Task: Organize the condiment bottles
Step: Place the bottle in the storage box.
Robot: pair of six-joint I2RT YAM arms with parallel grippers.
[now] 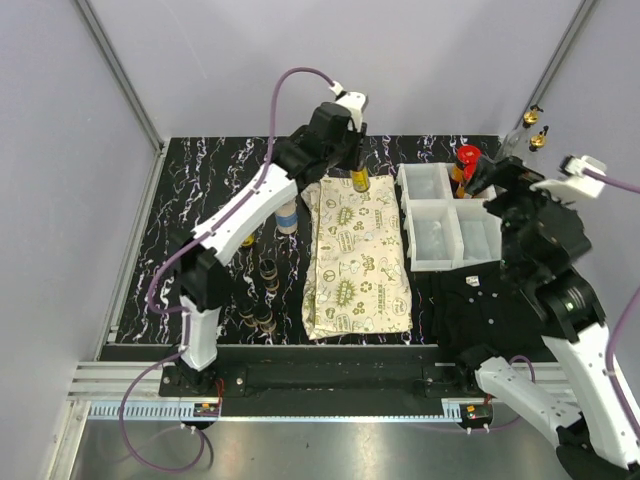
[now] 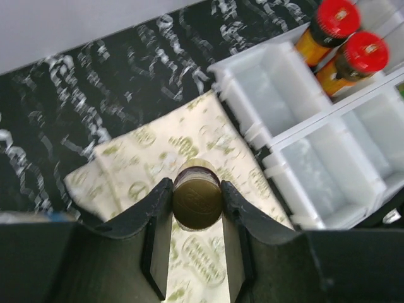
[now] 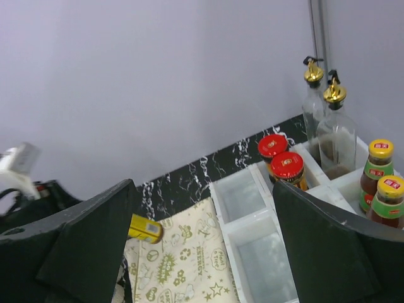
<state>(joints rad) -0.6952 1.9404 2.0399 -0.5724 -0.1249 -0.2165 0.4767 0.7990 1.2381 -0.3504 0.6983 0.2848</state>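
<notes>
Condiment bottles [image 1: 268, 272]: spread over the worktop; several small dark ones stand loose along the left side, and others sit in the bins at the far right.
Worktop [image 1: 200, 180]: flat and black, marble-patterned with white veins.
Room: pale lilac-grey walls close in three sides, with metal frame posts at the far corners.
Cloth [image 1: 357, 262]: cream with olive-green printed emblems, slightly rumpled, lying mid-worktop and running from the far edge toward the near edge.
Bins [image 1: 445, 215]: white plastic with rectangular compartments, just beside the cloth's right edge.
Gold-capped bottle [image 2: 197, 208]: dark glass with a round gold lid and a yellow label, over the far end of the cloth; whether its base touches the cloth cannot be told.
Left end effector [image 2: 197, 192]: clamped on the gold-capped bottle, one black finger on each side just under the lid.
Right end effector [image 3: 202, 189]: jaws spread wide with nothing between them, above the right side of the worktop near the bins.
Red-capped bottles [image 3: 273, 146]: two with amber bodies, side by side in a far compartment.
Yellow-capped jars [image 3: 380, 165]: two with green labels, in a compartment farther right.
Spouted bottles [image 3: 334, 126]: two tall clear glass ones with gold pourers, at the far right corner by the wall.
Clear jar [image 1: 287, 215]: pale with a blue band, standing just left of the cloth.
</notes>
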